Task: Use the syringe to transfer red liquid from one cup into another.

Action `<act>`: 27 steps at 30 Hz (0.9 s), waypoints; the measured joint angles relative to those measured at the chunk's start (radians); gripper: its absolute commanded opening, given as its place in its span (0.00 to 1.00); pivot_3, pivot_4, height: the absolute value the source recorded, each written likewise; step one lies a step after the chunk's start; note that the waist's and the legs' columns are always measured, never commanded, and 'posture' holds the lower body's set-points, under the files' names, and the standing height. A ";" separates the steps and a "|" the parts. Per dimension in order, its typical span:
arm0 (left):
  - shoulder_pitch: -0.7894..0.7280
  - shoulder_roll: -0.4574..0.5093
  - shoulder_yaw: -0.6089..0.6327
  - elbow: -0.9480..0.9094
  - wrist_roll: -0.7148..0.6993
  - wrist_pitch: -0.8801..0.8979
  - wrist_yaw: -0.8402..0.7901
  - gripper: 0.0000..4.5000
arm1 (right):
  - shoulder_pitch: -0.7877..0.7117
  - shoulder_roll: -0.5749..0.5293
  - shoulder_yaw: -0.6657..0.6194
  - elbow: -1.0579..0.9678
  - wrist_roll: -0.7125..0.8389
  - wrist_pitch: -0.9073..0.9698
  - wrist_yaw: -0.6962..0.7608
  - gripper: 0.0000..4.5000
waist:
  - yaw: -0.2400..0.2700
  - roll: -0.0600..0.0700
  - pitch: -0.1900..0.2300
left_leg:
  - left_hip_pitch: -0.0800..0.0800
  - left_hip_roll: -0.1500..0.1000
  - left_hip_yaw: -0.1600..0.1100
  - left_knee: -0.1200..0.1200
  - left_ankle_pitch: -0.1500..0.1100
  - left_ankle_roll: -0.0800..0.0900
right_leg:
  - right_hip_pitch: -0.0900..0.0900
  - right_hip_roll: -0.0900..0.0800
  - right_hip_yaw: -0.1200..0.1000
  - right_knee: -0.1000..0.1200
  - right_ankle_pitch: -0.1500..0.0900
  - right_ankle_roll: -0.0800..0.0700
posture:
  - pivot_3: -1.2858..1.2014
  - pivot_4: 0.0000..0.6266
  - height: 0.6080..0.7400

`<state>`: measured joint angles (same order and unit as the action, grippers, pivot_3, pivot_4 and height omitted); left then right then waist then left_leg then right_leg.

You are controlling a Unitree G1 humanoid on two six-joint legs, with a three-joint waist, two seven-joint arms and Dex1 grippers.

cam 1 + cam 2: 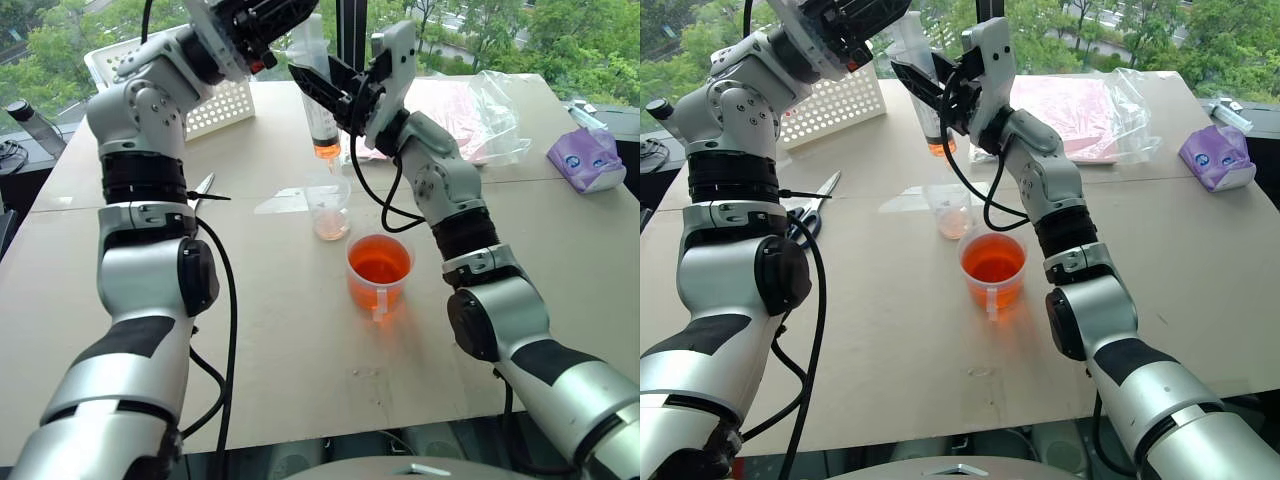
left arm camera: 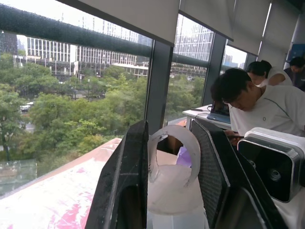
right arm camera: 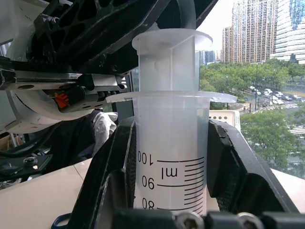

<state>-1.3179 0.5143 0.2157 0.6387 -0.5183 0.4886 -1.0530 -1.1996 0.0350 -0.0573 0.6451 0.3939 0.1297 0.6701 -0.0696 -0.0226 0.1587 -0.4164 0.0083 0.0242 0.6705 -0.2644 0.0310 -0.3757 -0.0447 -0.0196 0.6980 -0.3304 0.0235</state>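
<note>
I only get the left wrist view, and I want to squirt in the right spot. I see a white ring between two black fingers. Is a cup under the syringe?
Observer: Yes. The syringe points down, its tip above the smaller cup, not in it.
Operator: Is there any red stuff inside it?
Observer: A little red liquid sits at the bottom of its tube.
Operator: Who holds the tube?
Observer: The right gripper is clamped around it, just under the flange.
</note>
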 measured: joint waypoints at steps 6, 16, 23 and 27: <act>0.015 0.005 -0.016 -0.004 0.016 -0.025 -0.017 0.25 | 0.000 0.001 0.000 0.004 0.000 -0.004 0.004 0.34 | 0.000 0.000 0.000 | 0.000 0.000 0.000 0.000 0.000 0.000 | 0.000 0.000 0.000 0.000 0.000 0.000 | 0.52 0.24 1.00; 0.033 0.003 -0.031 -0.007 0.026 -0.041 -0.034 0.25 | 0.000 0.001 -0.005 0.011 0.004 -0.014 0.011 0.34 | 0.000 0.000 0.000 | 0.000 0.000 0.000 0.000 0.000 0.000 | 0.000 0.000 0.000 0.000 0.000 0.000 | 0.52 0.24 1.00; 0.043 0.003 -0.031 -0.020 0.026 -0.035 -0.037 0.25 | 0.000 0.003 -0.009 0.013 0.004 -0.019 0.020 0.34 | 0.000 0.000 0.000 | 0.000 0.000 0.000 0.000 0.000 0.000 | 0.000 0.000 0.000 0.000 0.000 0.000 | 0.52 0.24 1.00; 0.054 0.003 -0.031 -0.024 0.026 -0.033 -0.037 0.25 | 0.000 0.006 -0.009 0.029 0.007 -0.023 0.026 0.34 | 0.000 0.000 0.000 | 0.000 0.000 0.000 0.000 0.000 0.000 | 0.000 0.000 0.000 0.000 0.000 0.000 | 0.52 0.24 1.00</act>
<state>-1.2643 0.5174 0.1851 0.6149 -0.4922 0.4555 -1.0900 -1.1995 0.0406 -0.0666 0.6741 0.4009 0.1068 0.6959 -0.0697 -0.0226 0.1587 -0.4164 0.0083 0.0242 0.6706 -0.2644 0.0310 -0.3756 -0.0447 -0.0196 0.6980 -0.3304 0.0235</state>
